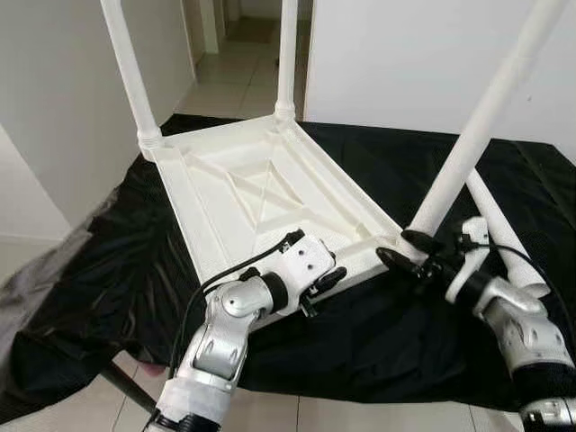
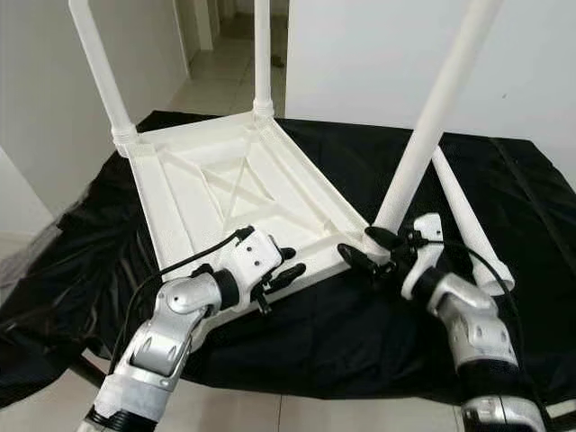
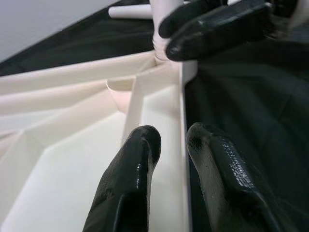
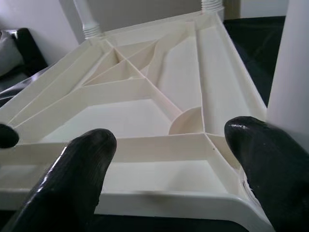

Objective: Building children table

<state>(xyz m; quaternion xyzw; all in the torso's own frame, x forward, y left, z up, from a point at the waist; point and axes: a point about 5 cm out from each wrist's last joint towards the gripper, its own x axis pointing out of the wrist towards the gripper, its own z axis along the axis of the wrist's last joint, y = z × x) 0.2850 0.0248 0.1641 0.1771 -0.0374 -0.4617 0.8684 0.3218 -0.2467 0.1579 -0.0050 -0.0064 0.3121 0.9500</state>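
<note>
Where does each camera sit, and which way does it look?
Eye views: on the head, looking down at the tabletop on black cloth; both arms show.
Left wrist: along the left tool, at the tabletop's edge.
Right wrist: along the right tool, over the ribs.
Shared: the near leg, the tabletop.

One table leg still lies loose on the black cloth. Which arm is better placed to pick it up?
Probably the right. The loose leg lies just beside the right gripper, which is open at the base of the third leg. The left gripper is at the tabletop's near edge, farther off.
</note>
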